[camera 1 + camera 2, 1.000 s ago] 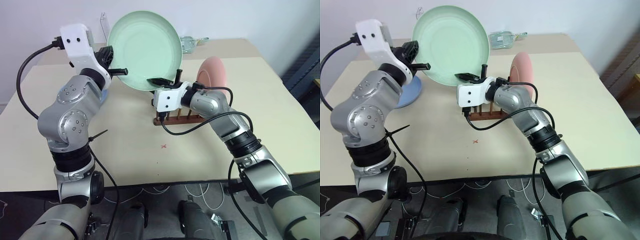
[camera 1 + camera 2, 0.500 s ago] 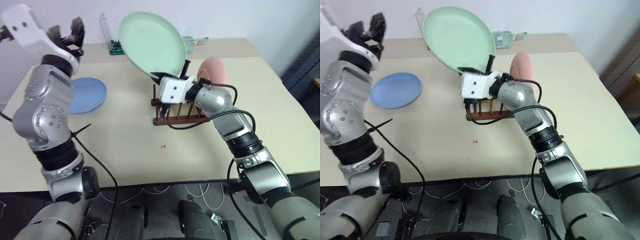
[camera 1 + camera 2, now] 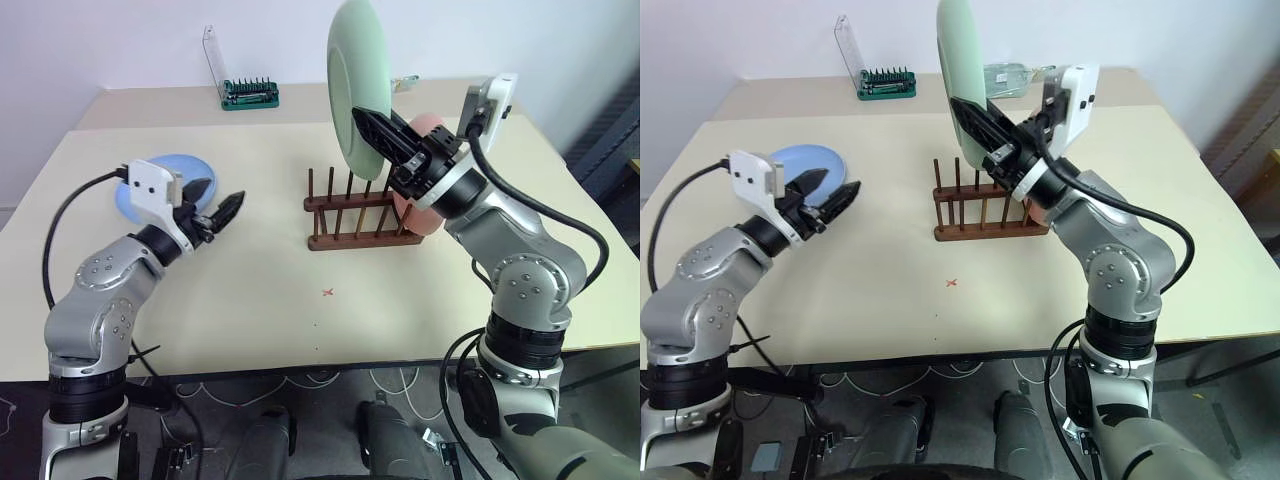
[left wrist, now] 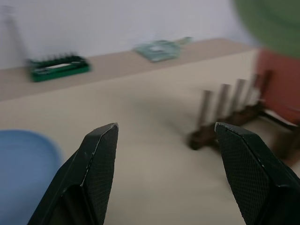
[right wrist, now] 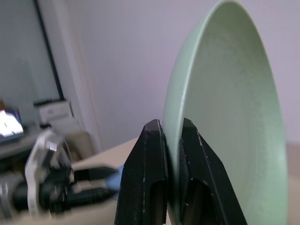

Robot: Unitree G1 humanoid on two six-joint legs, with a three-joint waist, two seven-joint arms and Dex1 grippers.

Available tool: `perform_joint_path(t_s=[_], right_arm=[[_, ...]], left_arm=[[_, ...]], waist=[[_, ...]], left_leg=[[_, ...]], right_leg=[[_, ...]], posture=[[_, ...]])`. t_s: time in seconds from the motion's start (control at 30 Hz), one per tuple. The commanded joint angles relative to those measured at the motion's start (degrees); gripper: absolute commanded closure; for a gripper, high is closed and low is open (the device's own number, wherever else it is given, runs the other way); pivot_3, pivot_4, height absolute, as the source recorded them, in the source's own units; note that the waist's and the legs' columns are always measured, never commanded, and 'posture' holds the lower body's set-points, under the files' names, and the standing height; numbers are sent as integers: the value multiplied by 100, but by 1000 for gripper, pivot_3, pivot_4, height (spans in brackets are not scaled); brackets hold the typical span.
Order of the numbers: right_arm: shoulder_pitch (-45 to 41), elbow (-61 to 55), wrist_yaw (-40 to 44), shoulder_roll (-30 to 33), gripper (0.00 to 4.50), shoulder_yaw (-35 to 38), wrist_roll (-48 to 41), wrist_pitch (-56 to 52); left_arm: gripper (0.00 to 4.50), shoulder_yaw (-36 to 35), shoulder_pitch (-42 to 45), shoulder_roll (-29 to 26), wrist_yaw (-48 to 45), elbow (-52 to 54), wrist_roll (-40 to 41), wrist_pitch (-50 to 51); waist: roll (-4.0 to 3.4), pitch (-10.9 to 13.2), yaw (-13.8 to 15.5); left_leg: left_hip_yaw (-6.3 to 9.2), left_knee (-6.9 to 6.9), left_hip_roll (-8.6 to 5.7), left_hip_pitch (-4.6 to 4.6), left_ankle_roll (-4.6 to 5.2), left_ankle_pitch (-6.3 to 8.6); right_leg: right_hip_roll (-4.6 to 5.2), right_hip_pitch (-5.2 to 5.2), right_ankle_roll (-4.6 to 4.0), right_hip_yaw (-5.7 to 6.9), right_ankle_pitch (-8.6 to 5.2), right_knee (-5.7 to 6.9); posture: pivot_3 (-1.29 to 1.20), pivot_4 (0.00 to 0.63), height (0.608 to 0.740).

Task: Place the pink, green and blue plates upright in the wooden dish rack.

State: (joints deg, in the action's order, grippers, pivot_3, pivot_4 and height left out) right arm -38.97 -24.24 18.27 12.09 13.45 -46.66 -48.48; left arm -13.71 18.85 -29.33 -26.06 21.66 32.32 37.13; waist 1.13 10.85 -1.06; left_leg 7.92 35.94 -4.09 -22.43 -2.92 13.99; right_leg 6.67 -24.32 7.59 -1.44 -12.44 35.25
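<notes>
My right gripper (image 3: 378, 128) is shut on the lower rim of the green plate (image 3: 353, 80) and holds it upright, edge-on, just above the wooden dish rack (image 3: 350, 215). The right wrist view has both fingers (image 5: 152, 168) pinching that rim. The pink plate (image 3: 418, 215) stands upright at the rack's right end, partly hidden behind my right arm. The blue plate (image 3: 805, 158) lies flat on the table at the left. My left gripper (image 3: 220, 200) hovers open and empty just right of the blue plate, pointing toward the rack (image 4: 225, 117).
A green tool case (image 3: 248, 95) with a raised clear lid stands at the back of the table. A clear packet (image 3: 1010, 78) lies behind the rack. A small red cross (image 3: 327, 293) marks the table (image 3: 300, 330) in front of the rack.
My left gripper let go of the green plate, opened, and sank to the left near the blue plate. My right gripper rolled the plate from face-on to edge-on and rose.
</notes>
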Motion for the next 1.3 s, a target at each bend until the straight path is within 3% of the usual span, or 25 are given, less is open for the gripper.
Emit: perform_joint_path(t_s=[0.03, 0.5, 0.63, 0.83, 1.0, 1.3], right_arm=[[-58, -32, -670, -60, 4500, 460, -623, -285], [-105, 710, -1523, 82, 4500, 507, -1151, -785], [-160, 800, -1520, 118, 3061, 462, -1131, -797], [-241, 726, -1452, 249, 133, 252, -807, -633], [-359, 419, -1045, 706, 133, -189, -284, -314], [-671, 467, 17, 1922, 133, -1286, 1654, 1007]], left_arm=[[1144, 76, -73, -3, -374, 475, 514, 95], [1144, 285, -186, -51, -455, 779, 795, 208], [1083, 302, -272, -57, -452, 906, 839, 230], [1083, 331, -327, -85, -454, 936, 840, 223], [1083, 359, -310, -84, -458, 903, 825, 197], [1083, 219, -226, -20, -345, 677, 725, 15]], waist=[[-4, 2, 3], [-9, 3, -2], [-9, 3, -3], [-9, 3, -5], [-9, 3, -1], [-10, 4, -1]], left_leg=[[-1, 0, 0, 0, 0, 0], [-5, 2, 1, 0, 4, 1], [-5, 2, 1, 0, 4, 1], [-6, 2, 1, 0, 5, 1], [-7, 2, 1, -1, 5, 1], [-9, 2, 2, -1, 5, 1]], right_leg=[[0, -1, 0, 0, 0, 0], [0, 0, 0, 0, 0, 0], [0, 0, 0, 0, 0, 0], [-1, 0, 1, 0, 0, 0], [-1, 0, 1, 0, 0, -2], [0, 0, 2, 0, -1, -5]], posture=[[0, 150, 740], [0, 150, 740], [0, 150, 740], [0, 150, 740], [0, 150, 740], [0, 150, 740]])
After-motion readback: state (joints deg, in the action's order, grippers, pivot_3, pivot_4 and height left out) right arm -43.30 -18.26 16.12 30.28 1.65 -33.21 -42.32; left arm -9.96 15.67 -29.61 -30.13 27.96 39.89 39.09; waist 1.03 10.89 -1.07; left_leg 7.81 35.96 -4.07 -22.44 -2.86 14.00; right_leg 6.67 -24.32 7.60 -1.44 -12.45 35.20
